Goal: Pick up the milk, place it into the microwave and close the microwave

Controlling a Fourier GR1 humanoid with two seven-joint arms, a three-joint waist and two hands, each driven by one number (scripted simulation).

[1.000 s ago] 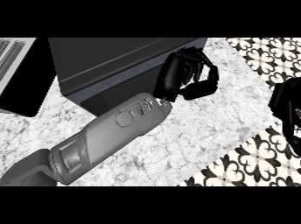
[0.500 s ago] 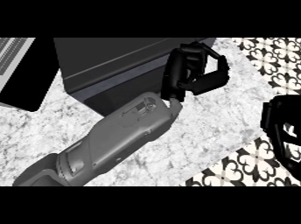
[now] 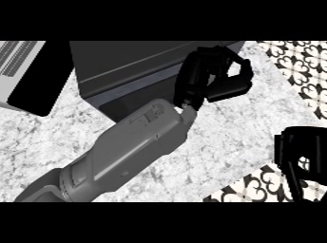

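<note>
Microwave [image 3: 135,64] sits at the top middle of the view. The left robot hand [image 3: 212,78] rests curled against its right edge, apparently closing the door. Milk is not visible, presumably inside. The right robot hand [image 3: 310,159] hangs near right, fingers curled, holding nothing. Next: press the door fully closed. No writing is readable.

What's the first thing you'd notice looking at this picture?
A big grey forearm slants up across the middle from the lower left, ending in the black left hand, fingers curled, beside the dark microwave at the top. At the lower right sits the other black hand, the right hand. Under them is the marbled white counter. No milk can be seen.
</note>
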